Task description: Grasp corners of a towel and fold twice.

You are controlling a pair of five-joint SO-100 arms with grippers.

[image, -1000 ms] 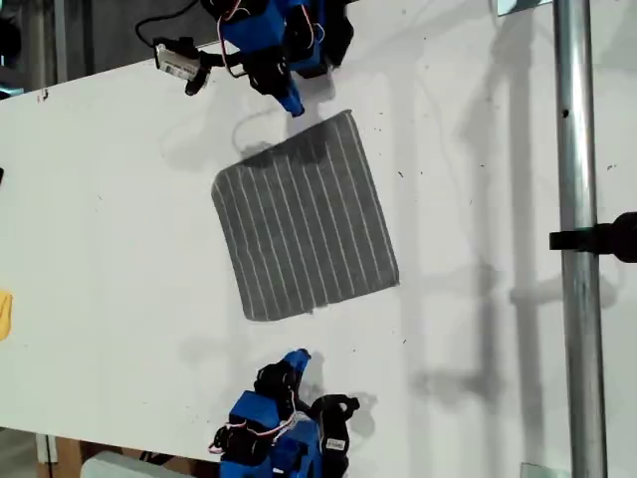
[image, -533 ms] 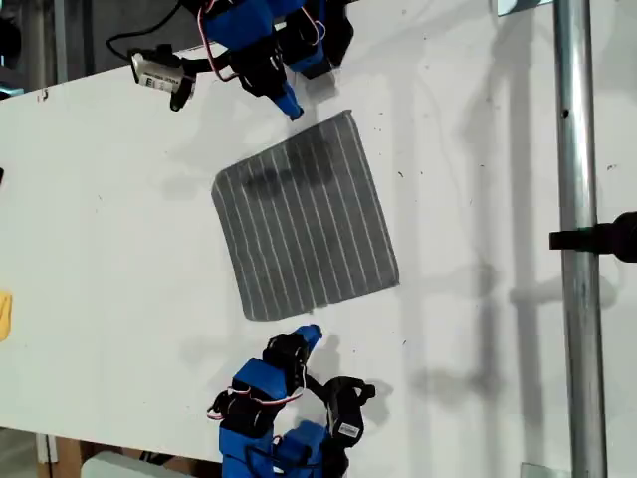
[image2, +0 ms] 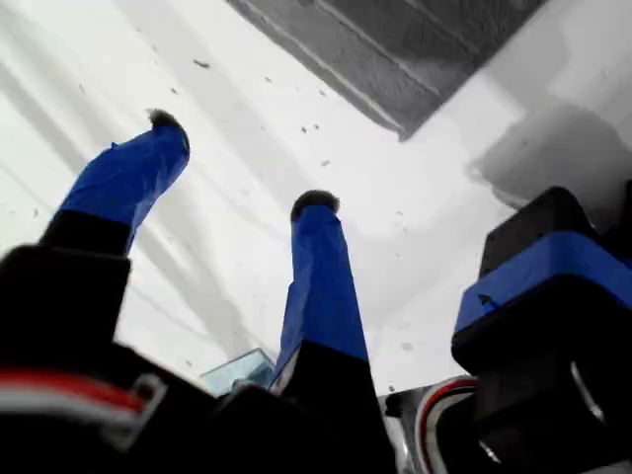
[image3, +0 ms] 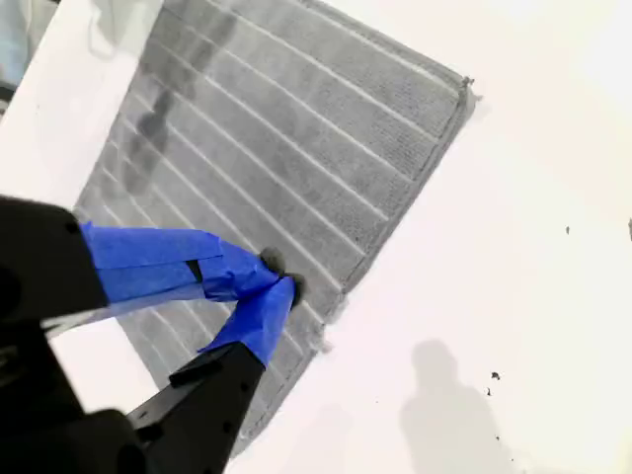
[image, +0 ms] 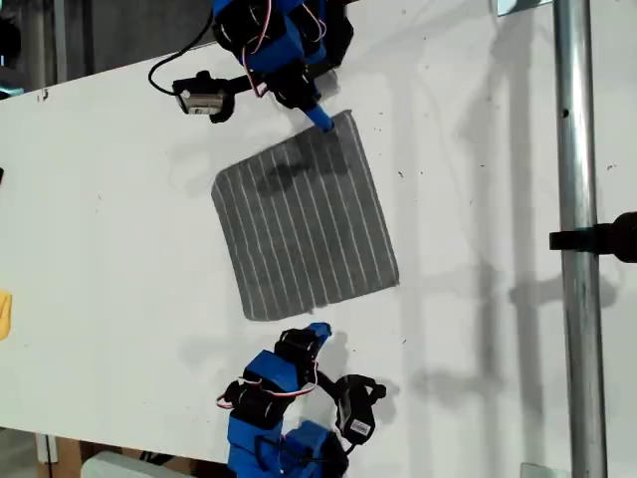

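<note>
Flat on the white surface [image: 478,329] lies the grey towel [image: 304,219], thin white stripes, rounded corners. My first claw [image2: 237,163] gapes beside it; my second claw [image3: 276,281], together, sits over its edge.

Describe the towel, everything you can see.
The towel lies flat and unfolded on the white table: a grey, roughly square soft cloth with thin parallel white stripes, hemmed edges and rounded corners, set askew. Arm shadows cross it. My second claw, tips together, hangs over one edge near a corner; contact is unclear. My first claw, open, is off the cloth.
</note>
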